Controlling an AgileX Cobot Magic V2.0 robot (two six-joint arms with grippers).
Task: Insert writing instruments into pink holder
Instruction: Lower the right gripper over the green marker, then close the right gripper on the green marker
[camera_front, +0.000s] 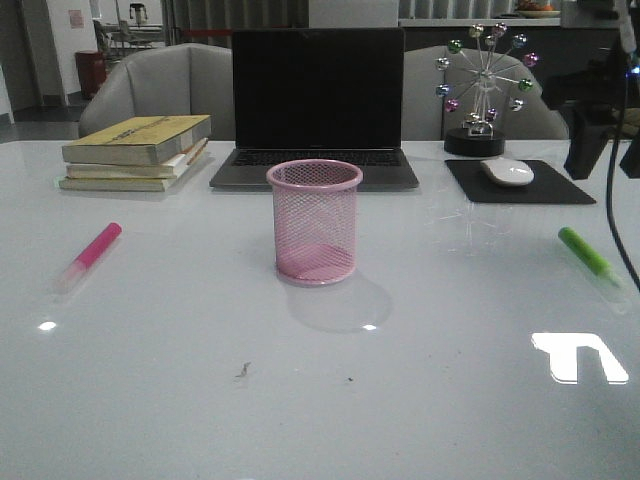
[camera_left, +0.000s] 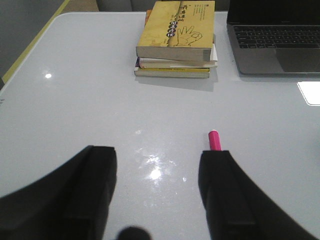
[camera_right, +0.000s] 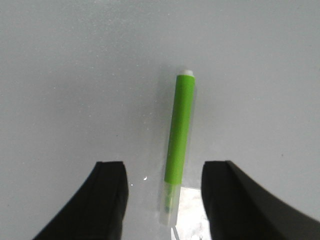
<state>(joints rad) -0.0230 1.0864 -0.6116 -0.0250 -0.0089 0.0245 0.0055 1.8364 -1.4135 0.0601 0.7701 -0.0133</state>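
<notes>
A pink mesh holder (camera_front: 314, 222) stands upright at the middle of a white table (camera_front: 320, 400), just in front of a shut-off laptop (camera_front: 317, 105). A pink highlighter (camera_front: 88, 256) lies flat on the table well to the left of the holder; a green highlighter (camera_front: 591, 262) lies flat well to its right. My left gripper (camera_left: 157, 192) is partly open and empty above the table, the pink highlighter's end showing beside one finger. My right gripper (camera_right: 162, 200) is partly open too, its fingers either side of the green highlighter, holding nothing.
</notes>
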